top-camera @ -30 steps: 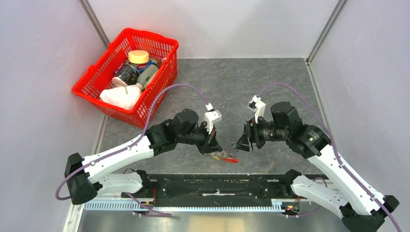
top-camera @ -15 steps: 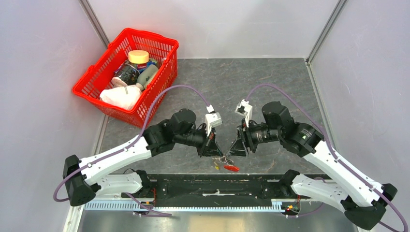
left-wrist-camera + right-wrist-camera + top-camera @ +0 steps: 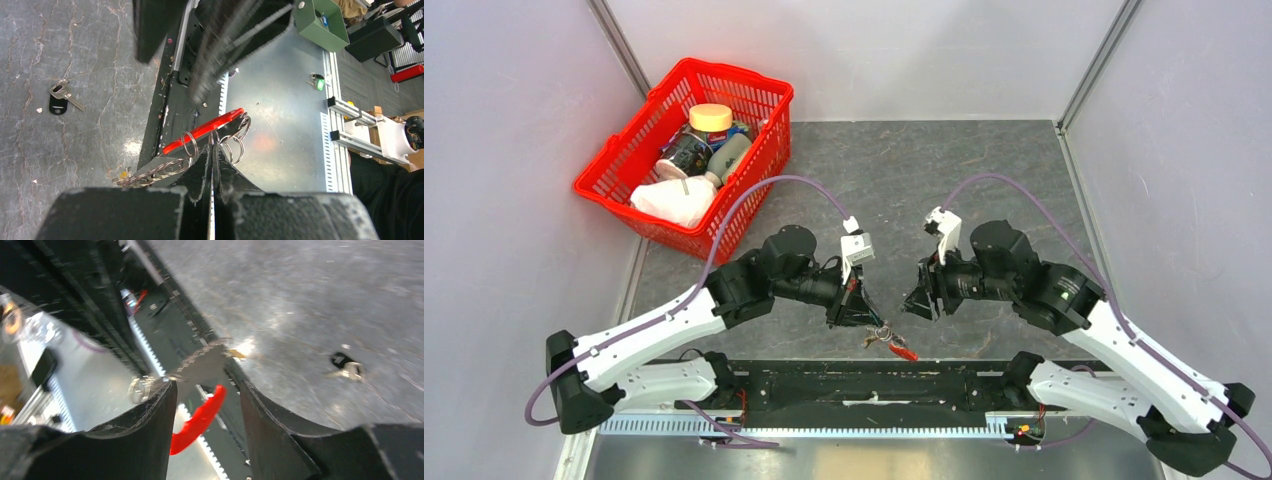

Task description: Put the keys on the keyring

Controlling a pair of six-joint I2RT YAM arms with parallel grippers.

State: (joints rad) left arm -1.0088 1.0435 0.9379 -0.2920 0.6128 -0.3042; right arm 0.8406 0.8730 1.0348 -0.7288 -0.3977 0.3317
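Pinching the keyring point(image 3: 205, 131), left fingers point(image 3: 199, 176) stay shut (right fingers point(image 3: 150, 432) gape, backed off).

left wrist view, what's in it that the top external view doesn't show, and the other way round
Only the left wrist view: a loose key with a dark head lying on the table, and, close up, the left gripper shut on the keyring wire loops. Only the top view: the red basket. Both: the right gripper, open, and the keyring with its red strap.
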